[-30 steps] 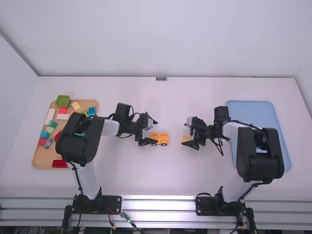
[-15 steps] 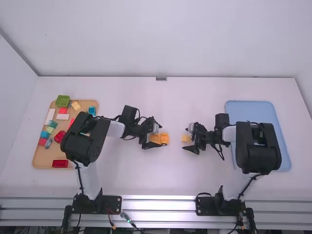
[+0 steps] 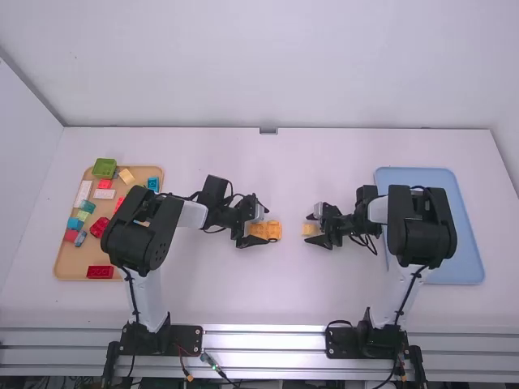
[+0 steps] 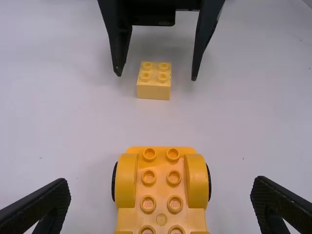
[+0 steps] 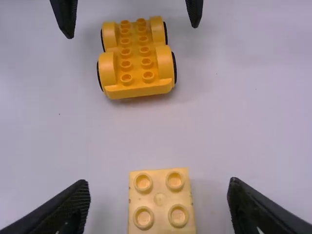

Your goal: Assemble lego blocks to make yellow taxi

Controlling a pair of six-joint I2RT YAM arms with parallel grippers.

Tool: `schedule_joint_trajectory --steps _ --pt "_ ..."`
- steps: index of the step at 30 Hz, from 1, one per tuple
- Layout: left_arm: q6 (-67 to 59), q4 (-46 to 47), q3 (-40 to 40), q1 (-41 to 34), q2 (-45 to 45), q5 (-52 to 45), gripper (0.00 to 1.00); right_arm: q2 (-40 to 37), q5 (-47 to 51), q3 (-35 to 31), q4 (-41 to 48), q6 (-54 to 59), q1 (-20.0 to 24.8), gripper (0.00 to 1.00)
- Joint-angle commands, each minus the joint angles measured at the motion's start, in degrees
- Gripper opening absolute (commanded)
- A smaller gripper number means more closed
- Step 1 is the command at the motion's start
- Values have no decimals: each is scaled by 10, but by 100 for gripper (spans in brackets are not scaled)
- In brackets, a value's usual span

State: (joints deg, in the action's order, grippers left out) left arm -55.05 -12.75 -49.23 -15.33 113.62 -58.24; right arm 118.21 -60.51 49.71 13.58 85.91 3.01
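The left tool [image 4: 162,187] has its fingers apart around a yellow plastic wheeled base [image 5: 136,58] on the bench [image 3: 284,292], the right tool [image 5: 159,187] likewise around a pale-yellow plastic block [image 5: 160,199]; both pieces look set out but unjoined, so I'd judge most building is left.

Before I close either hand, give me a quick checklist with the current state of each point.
1. Left hand open, with the wheeled base between its fingers: ok, a gap shows on each side.
2. Right hand open, with the small yellow block between its fingers: ok, a gap on each side.
3. Base upright, studs up: ok.
4. Block upright, studs up: ok.
5. Block joined to the base: not ok, they stand apart on the table.
6. Fingers low enough for a firm grip: cannot tell, I'd check height first.
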Motion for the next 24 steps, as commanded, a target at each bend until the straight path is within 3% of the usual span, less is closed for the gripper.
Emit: schedule_joint_trajectory --steps 1,9,24 --pt "4 0 -10 0 1 -8 99 13 -8 6 1 10 0 71" --pt "19 -6 -10 0 1 -8 99 14 10 4 2 9 -1 55" --pt "32 -17 -10 0 1 -8 99 14 22 1 -14 -21 -4 48"
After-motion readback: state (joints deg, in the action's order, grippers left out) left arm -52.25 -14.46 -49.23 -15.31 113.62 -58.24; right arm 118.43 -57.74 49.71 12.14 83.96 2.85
